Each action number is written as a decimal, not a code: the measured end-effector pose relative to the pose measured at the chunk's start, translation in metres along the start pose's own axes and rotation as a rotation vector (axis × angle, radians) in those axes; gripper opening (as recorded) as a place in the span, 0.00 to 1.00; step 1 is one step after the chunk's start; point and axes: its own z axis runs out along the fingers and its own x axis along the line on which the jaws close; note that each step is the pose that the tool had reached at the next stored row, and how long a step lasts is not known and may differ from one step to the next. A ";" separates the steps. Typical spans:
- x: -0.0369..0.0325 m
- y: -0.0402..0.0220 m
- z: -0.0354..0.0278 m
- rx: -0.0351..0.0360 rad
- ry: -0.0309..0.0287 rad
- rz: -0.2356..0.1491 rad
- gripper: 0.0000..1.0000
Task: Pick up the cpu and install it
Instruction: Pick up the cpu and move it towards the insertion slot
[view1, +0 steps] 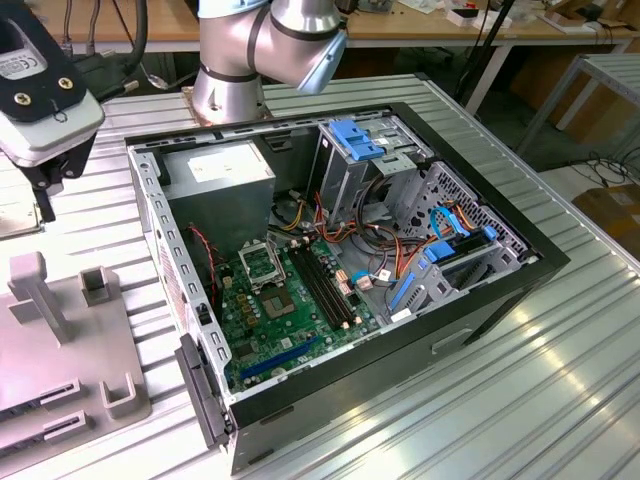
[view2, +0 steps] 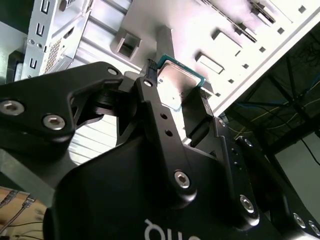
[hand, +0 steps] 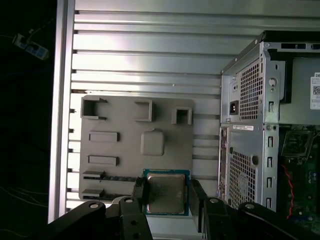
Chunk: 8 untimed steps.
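Note:
The cpu (hand: 165, 192) is a small square chip with a silver-grey face and a green rim. It sits between my gripper's (hand: 166, 196) two black fingers (hand: 139, 192), which press on two opposite edges. The second wrist view shows the cpu (view2: 177, 85) from below, held in the gripper (view2: 177, 95) above the grey fixture plate (hand: 135, 145). In the exterior view the gripper (view1: 46, 200) hangs at the far left, over the table beside the open computer case (view1: 540, 260). The metal-framed socket (view1: 262, 262) on the green board lies inside the case, well off to the exterior view's right of the gripper.
The grey fixture plate (view1: 60, 330) has raised posts and slots. Inside the case sit a grey power-supply box (view1: 220, 170), long black memory slots (view1: 325, 285), cable bundles and blue drive brackets (view1: 360, 140). The case's side wall (view1: 175, 290) stands between the gripper and the socket.

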 end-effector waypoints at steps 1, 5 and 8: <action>-0.0022 -0.0001 -0.0001 0.0001 0.0000 0.000 0.45; -0.0100 -0.0004 -0.0003 0.0001 0.0001 0.000 0.45; -0.0178 -0.0007 -0.0005 0.0000 0.0000 0.000 0.45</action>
